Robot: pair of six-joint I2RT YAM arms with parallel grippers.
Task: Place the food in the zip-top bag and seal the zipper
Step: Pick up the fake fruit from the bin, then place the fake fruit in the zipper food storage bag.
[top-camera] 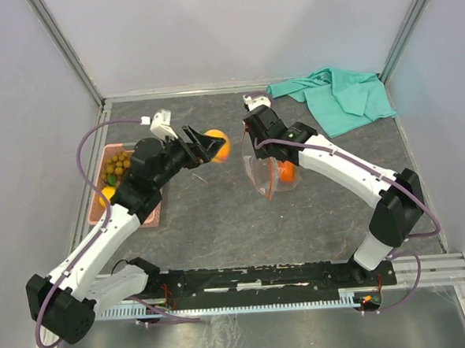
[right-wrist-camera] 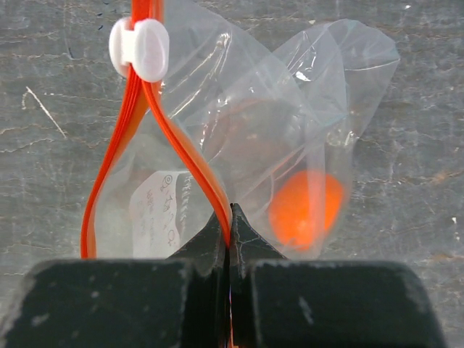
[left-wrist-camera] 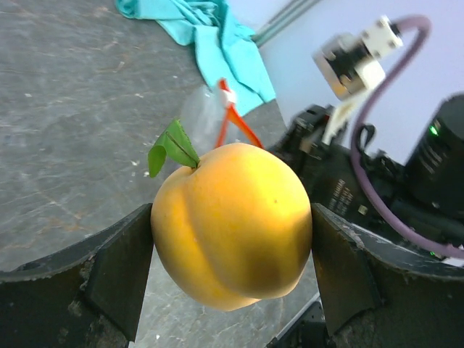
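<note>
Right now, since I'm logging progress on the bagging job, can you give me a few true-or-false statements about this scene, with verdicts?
1. The left tool grips a yellow-orange fruit. True.
2. The zip-top bag is empty. False: an orange lies inside.
3. The right tool pinches the zipper. True.
4. The zipper is sealed. False: its two sides gape apart.
5. The brown berries are in the bag. False: they sit in the pink basket.
</note>
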